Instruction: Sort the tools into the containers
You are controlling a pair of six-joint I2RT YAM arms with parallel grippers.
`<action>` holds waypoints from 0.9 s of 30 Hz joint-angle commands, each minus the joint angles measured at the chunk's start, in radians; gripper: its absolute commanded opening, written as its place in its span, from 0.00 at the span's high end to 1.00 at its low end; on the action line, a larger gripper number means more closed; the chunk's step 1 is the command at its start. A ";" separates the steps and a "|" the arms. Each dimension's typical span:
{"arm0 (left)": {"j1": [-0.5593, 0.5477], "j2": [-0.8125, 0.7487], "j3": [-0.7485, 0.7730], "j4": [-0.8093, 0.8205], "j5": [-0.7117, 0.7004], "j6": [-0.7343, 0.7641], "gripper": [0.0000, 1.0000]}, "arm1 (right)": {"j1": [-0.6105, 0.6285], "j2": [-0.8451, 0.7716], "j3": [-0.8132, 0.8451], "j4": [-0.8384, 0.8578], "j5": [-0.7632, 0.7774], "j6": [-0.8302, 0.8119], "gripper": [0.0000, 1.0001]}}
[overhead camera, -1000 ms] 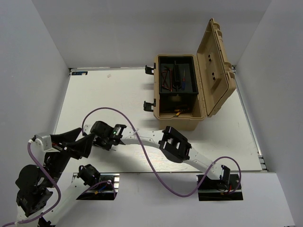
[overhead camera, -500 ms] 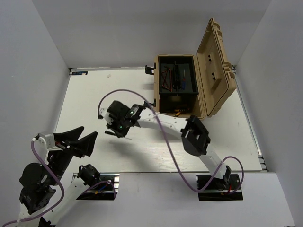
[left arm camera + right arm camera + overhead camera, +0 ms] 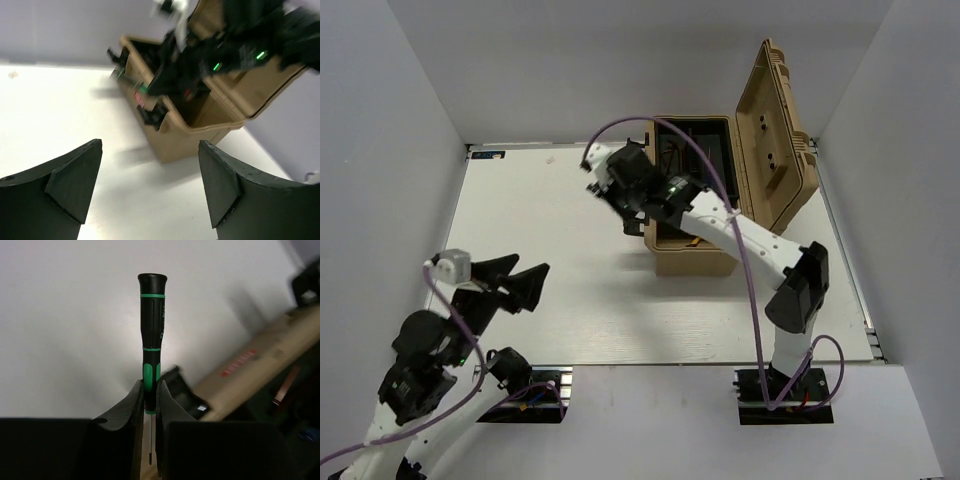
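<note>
The tan toolbox point(image 3: 692, 262) stands at the far right of the white table point(image 3: 520, 200), its lid point(image 3: 775, 140) raised. The right gripper point(image 3: 149, 389) hovers just beside the box's left wall and is clenched on the green-handled screwdriver point(image 3: 151, 330). It pinches the lower end of the handle, so the rest of the handle juts past the fingertips and the thin shaft runs back between the fingers. The left gripper point(image 3: 518, 274) hangs released and empty, well apart near the table's front left.

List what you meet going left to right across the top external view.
Left gripper, open → right gripper, clamping the green screwdriver → tan toolbox → its raised lid.
</note>
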 commanded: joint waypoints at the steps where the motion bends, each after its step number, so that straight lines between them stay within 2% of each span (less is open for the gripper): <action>1: 0.002 0.110 0.001 -0.019 -0.028 0.000 0.12 | -0.094 -0.070 -0.042 0.084 0.197 -0.014 1.00; 6: 0.002 0.165 0.001 0.007 0.009 0.000 0.12 | -0.258 -0.090 -0.053 0.127 0.292 0.003 1.00; 14: 0.002 0.145 -0.051 0.032 0.027 0.000 0.12 | -0.417 -0.042 -0.087 0.198 0.417 0.047 1.00; 23: 0.002 0.111 -0.098 0.032 0.027 0.000 0.12 | -0.461 0.033 -0.082 0.241 0.561 0.135 1.00; 27: 0.002 0.111 -0.098 0.032 0.037 0.000 0.12 | -0.473 0.068 -0.081 0.242 0.567 0.144 1.00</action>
